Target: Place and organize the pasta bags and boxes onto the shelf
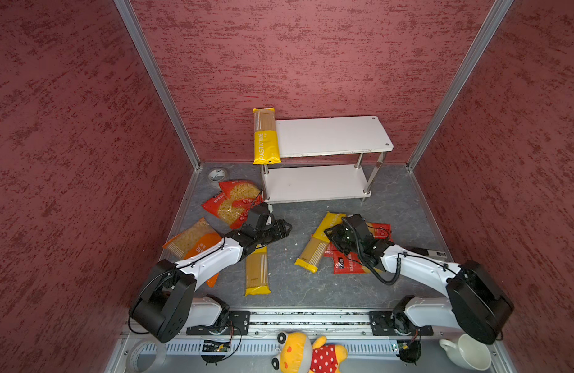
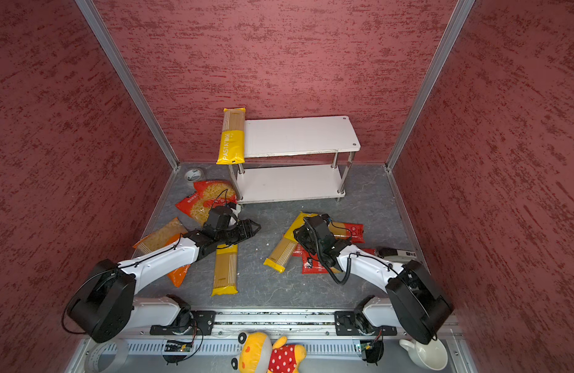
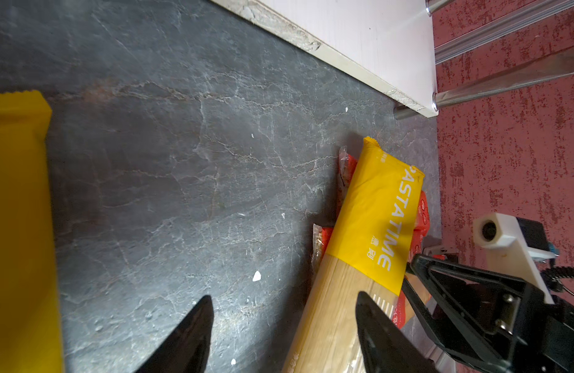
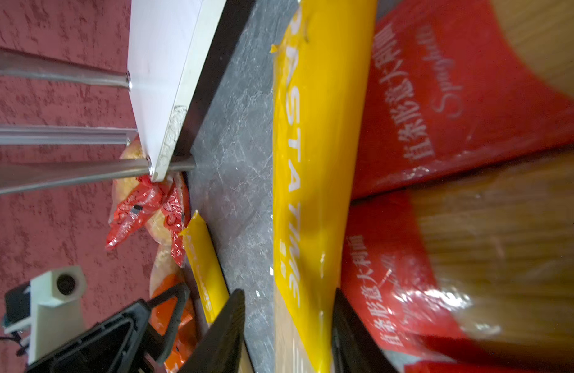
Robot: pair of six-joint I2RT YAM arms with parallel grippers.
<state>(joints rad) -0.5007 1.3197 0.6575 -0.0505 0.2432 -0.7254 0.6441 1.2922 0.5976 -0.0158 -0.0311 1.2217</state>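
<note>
Yellow spaghetti pack (image 4: 311, 161) is straddled by the parted right jaws, while tabletop (image 3: 263, 226) is framed between the open left jaws

Both top views are looking down from high above the desk's (image 1: 295, 226) front edge toward the back wall, sharing nearly the whole scene, the shelf (image 1: 327, 135) and both arms included. The left wrist camera is looking low along the desk past the left hand (image 3: 284, 295) toward the shelf's lower board. The right wrist camera is sitting closer behind the right hand (image 4: 289, 290), over a yellow spaghetti pack (image 4: 311, 161) that both wrist views are showing.
</note>
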